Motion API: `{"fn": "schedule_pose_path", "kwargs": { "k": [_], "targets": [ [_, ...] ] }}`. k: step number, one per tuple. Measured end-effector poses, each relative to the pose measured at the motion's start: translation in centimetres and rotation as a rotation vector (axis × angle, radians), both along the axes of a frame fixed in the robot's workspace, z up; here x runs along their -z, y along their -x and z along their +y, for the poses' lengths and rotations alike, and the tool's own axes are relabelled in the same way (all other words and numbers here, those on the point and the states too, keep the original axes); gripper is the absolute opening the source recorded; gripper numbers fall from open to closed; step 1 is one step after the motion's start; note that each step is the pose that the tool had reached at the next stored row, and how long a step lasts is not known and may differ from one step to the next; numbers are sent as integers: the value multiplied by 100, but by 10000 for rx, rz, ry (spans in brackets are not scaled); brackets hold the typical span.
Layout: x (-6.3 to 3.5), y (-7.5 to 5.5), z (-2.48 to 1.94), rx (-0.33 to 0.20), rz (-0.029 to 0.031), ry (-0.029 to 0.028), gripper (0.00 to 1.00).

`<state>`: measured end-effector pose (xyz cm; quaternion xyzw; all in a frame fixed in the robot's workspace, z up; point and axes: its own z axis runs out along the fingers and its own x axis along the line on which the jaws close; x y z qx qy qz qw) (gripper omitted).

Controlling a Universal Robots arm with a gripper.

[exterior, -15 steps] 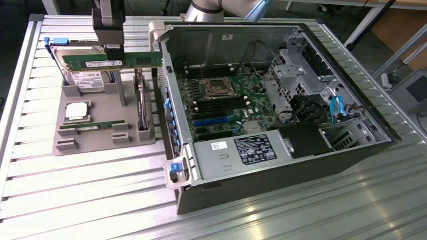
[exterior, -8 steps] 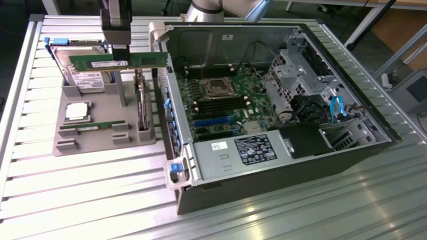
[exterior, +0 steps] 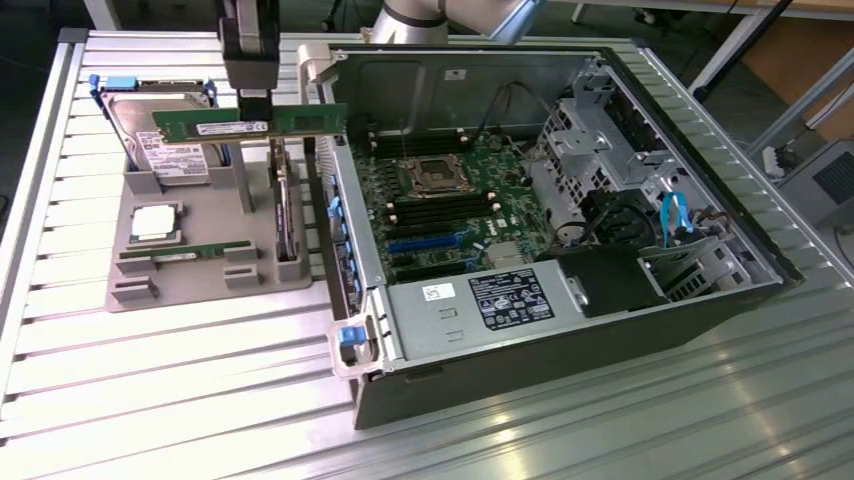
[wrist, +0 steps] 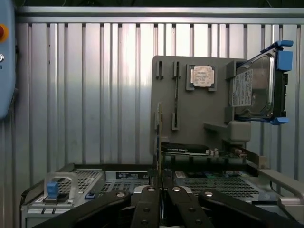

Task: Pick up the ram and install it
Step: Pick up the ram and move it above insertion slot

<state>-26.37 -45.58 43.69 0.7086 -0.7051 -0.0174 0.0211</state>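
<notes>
The ram (exterior: 267,122), a long slim green stick, hangs level in the air above the grey parts tray (exterior: 200,285), close to the open computer case's (exterior: 561,330) wall on the exterior view's left. My gripper (exterior: 254,103) is shut on the ram's top edge from above. In the wrist view the ram (wrist: 158,135) appears edge-on, rising from between the shut fingers of my gripper (wrist: 160,179). A second green stick (exterior: 187,252) lies in a tray slot. The motherboard (exterior: 454,200), with its dark memory slots, lies inside the case.
On the tray are a hard drive (exterior: 160,150) in a blue bracket, a silver processor chip (exterior: 154,222) and a dark expansion card (exterior: 283,215) standing on edge. The case's upright wall (exterior: 334,200) separates tray and motherboard. Everything rests on a ribbed metal table (exterior: 174,400).
</notes>
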Motion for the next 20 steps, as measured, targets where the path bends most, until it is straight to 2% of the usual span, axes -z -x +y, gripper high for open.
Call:
{"fn": "schedule_pose_path", "kwargs": {
  "k": [20],
  "targets": [
    [0, -224, 0, 0, 22, 93, 12]
  ]
}}
